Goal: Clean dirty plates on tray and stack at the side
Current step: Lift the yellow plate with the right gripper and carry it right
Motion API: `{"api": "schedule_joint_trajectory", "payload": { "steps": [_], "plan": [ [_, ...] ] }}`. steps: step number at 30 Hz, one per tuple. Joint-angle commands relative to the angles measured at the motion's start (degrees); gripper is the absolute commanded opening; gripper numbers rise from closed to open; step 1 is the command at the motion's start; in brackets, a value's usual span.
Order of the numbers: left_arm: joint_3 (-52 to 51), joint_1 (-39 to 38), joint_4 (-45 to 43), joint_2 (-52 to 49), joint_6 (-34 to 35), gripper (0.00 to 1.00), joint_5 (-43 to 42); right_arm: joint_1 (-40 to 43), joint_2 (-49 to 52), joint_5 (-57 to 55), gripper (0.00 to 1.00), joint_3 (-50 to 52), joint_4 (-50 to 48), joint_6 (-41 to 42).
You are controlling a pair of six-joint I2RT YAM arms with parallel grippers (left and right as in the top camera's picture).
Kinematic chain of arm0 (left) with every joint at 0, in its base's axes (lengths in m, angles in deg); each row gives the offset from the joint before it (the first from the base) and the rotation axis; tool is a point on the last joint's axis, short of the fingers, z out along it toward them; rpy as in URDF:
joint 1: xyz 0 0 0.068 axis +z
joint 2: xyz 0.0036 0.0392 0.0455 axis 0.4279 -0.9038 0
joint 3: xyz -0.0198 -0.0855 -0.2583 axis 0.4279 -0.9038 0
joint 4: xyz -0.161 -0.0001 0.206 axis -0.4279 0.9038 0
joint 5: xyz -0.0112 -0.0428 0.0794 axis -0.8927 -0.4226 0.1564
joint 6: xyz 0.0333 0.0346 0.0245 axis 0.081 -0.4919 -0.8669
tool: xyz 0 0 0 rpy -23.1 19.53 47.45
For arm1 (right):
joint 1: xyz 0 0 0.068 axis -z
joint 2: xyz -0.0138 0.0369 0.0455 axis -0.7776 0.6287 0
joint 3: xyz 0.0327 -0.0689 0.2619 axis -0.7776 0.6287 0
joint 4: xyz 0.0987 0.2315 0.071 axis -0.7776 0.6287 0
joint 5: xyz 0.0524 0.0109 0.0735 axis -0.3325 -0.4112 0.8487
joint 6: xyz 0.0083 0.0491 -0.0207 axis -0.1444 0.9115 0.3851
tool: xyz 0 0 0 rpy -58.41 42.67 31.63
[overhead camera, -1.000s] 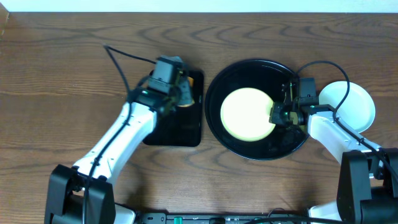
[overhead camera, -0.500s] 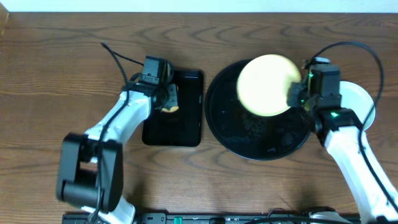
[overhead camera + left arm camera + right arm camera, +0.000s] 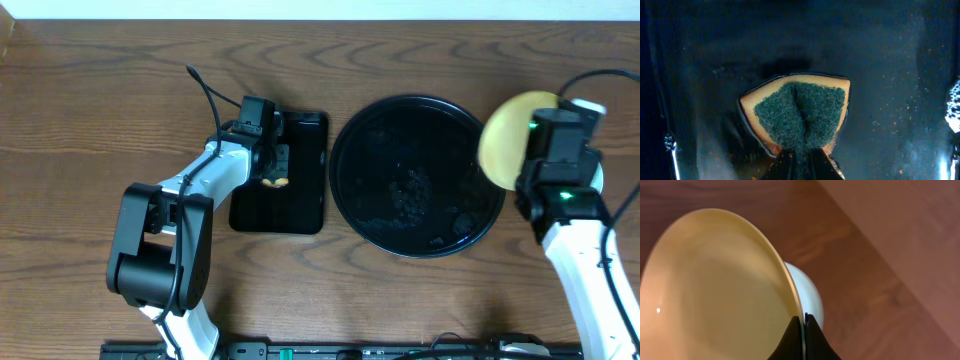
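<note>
My right gripper (image 3: pixel 540 140) (image 3: pixel 801 322) is shut on the rim of the pale yellow plate (image 3: pixel 505 140) (image 3: pixel 715 285), holding it tilted in the air just right of the round black tray (image 3: pixel 415 175). A pale mint-blue plate (image 3: pixel 810 292) lies on the table below it, mostly hidden; the overhead view hides it under the arm. The round tray holds no plates, only crumbs and wet specks. My left gripper (image 3: pixel 272 165) (image 3: pixel 802 165) is shut on a green-and-tan sponge (image 3: pixel 797 112) (image 3: pixel 275 178) over the small rectangular black tray (image 3: pixel 300 205).
The wooden table (image 3: pixel 100 110) runs all around. The small rectangular tray's wet bottom (image 3: pixel 890 75) fills the left wrist view. Both arms' cables arch above the table at the back.
My right gripper has lifted the yellow plate off the round tray and carried it right, past the rim, over the plate at the side. The left gripper stays over the small tray with the sponge.
</note>
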Motion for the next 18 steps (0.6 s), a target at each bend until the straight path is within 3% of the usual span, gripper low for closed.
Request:
{"api": "schedule_joint_trajectory", "payload": {
  "steps": [1,7,18],
  "plan": [
    [-0.5,0.4,2.4,-2.5,-1.2,0.08,-2.4,5.6,-0.5,-0.7,0.01,-1.2,0.3,2.5],
    [-0.1,0.3,0.7,2.7,-1.2,0.08,-3.4,13.7,-0.5,7.6,0.01,-1.2,0.7,4.9],
    [-0.9,0.3,0.7,-3.3,-1.1,0.08,-3.5,18.7,-0.5,10.5,0.01,-1.2,0.7,5.5]
  ]
}}
